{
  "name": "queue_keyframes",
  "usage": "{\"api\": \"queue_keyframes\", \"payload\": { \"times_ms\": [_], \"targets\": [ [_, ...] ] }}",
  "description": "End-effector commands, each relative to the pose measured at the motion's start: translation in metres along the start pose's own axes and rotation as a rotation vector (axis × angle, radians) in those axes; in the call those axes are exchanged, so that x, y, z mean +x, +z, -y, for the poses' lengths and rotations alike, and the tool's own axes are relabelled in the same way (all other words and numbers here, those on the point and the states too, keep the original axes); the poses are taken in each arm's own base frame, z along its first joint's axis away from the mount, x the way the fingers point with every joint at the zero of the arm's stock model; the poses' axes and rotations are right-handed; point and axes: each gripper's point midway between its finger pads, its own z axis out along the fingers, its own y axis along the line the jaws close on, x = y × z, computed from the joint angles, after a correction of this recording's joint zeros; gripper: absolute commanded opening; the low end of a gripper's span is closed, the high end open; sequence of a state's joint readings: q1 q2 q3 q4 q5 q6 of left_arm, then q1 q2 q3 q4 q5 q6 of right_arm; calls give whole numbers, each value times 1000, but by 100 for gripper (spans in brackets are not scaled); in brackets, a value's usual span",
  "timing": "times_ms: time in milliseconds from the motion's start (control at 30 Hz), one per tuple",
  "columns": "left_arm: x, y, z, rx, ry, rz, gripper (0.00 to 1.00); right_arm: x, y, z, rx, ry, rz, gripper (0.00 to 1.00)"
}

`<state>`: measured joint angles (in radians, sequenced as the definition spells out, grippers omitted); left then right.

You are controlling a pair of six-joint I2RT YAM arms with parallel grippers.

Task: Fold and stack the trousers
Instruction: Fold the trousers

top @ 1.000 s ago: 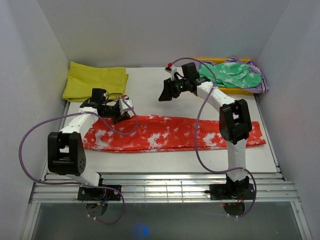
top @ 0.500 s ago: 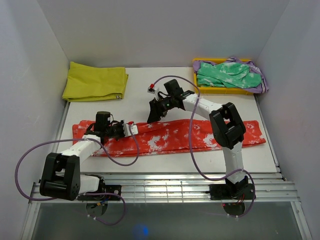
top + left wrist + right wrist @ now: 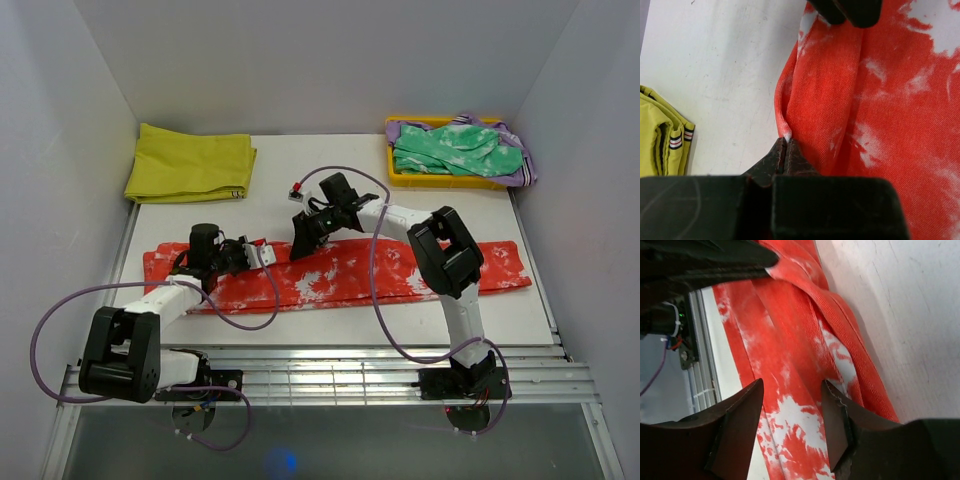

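Early folding step. Trousers (image 3: 400, 270) stretched long, left to right, across the middle of the table (image 3: 300, 180). Left gripper (image 3: 786, 145) squeezed tight on the far edge of the trousers, toward the left end. Right gripper (image 3: 792, 405) half open just beside it, over that same edge. Next, most likely: pinch with the right too, then let go with the left.
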<state>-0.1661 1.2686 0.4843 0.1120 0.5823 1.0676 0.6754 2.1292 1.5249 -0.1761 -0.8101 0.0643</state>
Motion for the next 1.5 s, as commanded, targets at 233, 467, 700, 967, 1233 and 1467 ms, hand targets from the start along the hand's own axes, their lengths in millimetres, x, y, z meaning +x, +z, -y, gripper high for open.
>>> {"api": "queue_keyframes", "payload": {
  "times_ms": [233, 467, 700, 967, 1233, 1467],
  "targets": [
    [-16, -7, -11, -20, -14, 33, 0, 23, 3, -5, 76, -252, -45, 11],
    [-24, -9, -2, 51, -35, 47, 0, 12, -4, -14, 131, -360, -17, 25],
    [-23, -10, -1, 52, -8, 50, 0, -41, -31, -32, 188, -531, 93, 75],
    [-27, -14, -6, 27, 29, 57, 0, -37, -22, 11, 189, -581, 34, 84],
    [-25, -14, -2, 33, 42, 52, 0, -26, -2, 22, 125, -565, -4, 67],
    [-18, -10, -5, 30, 16, 26, 0, -10, -13, 6, 95, -599, -10, 21]
  ]
}}
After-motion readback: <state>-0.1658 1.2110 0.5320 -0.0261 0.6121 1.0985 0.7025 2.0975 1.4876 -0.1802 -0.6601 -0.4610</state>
